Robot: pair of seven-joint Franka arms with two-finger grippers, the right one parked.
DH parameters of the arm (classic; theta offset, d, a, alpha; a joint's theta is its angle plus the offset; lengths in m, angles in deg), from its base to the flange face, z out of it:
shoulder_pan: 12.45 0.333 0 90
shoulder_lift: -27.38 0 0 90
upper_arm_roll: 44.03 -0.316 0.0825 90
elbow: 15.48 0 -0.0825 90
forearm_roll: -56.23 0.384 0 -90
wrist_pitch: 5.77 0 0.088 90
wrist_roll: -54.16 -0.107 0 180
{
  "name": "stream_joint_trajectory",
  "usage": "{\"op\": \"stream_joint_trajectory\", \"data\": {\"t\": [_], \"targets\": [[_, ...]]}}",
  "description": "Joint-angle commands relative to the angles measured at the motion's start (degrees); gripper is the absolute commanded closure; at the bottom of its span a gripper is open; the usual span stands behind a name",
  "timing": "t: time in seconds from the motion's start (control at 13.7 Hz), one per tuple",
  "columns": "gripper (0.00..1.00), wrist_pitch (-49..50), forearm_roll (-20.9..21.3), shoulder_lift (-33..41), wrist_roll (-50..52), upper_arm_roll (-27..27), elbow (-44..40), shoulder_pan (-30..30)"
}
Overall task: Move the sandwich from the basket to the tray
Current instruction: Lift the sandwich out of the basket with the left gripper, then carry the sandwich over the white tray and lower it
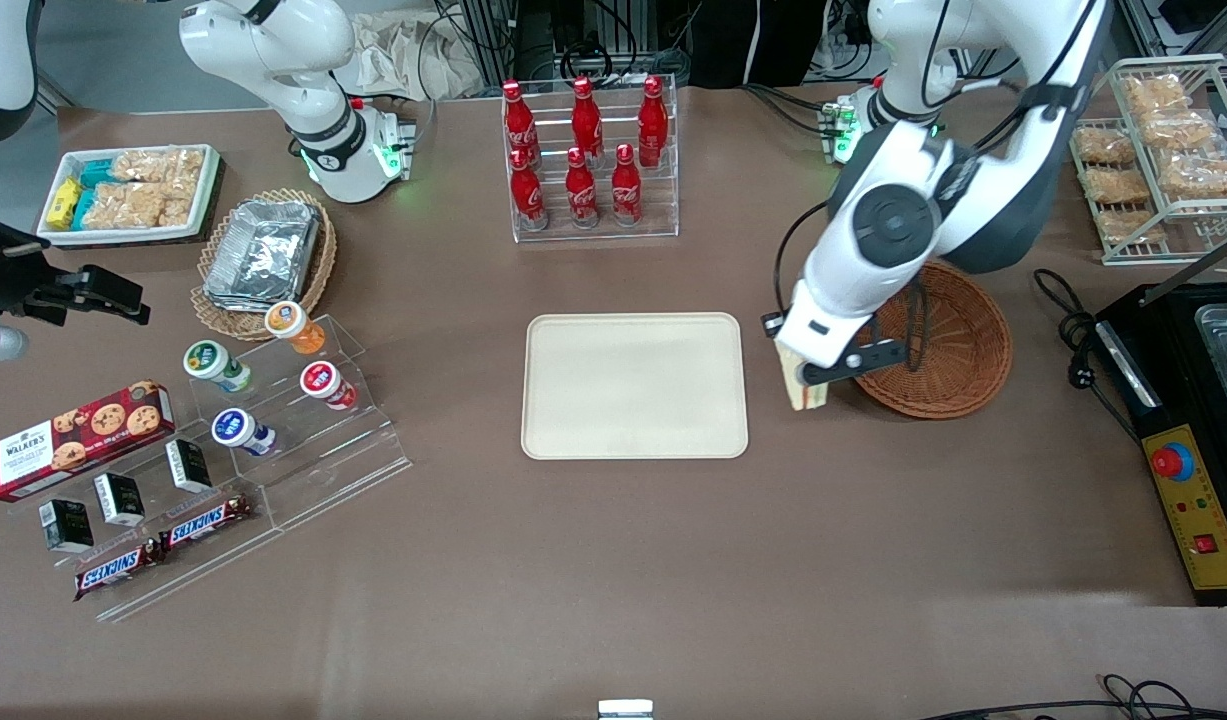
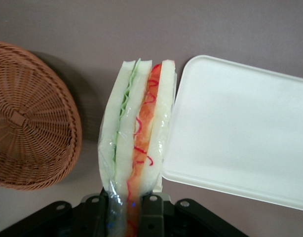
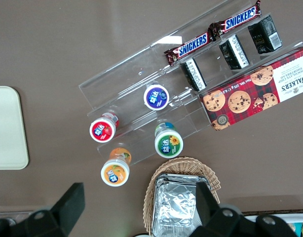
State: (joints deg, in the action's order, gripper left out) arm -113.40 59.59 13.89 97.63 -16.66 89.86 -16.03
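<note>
My gripper (image 1: pixel 811 385) (image 2: pixel 123 210) is shut on the sandwich (image 1: pixel 803 393) (image 2: pixel 137 128), a wrapped wedge of white bread with green and orange-red filling. It hangs above the bare table, between the reddish-brown basket (image 1: pixel 948 345) (image 2: pixel 28 118) and the cream tray (image 1: pixel 635 385) (image 2: pixel 240 131). The sandwich's tip is close beside the tray's rim. Nothing lies in the basket or on the tray.
A clear rack of red cola bottles (image 1: pixel 588 150) stands farther from the front camera than the tray. Toward the parked arm's end are a tan foil basket (image 1: pixel 265 255), yoghurt cups (image 1: pixel 263 375) and snack steps. A black machine (image 1: pixel 1188 420) and a wire snack rack (image 1: pixel 1163 150) stand beside the basket.
</note>
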Motion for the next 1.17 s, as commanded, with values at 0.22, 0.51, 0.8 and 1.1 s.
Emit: {"op": "stream_joint_trajectory", "data": {"t": [0.22,0.51,0.8,1.1], "targets": [[0.75,-1.9,5.3,-12.2,1.3,3.0,-6.2,-3.1],[0.75,-5.8,11.3,-17.8,6.3,3.0,-6.1,-5.5],[0.75,-7.8,12.6,-20.4,6.5,3.0,-5.6,-6.4],[0.74,-8.8,12.6,-22.1,6.1,3.0,-5.7,-7.1]]}}
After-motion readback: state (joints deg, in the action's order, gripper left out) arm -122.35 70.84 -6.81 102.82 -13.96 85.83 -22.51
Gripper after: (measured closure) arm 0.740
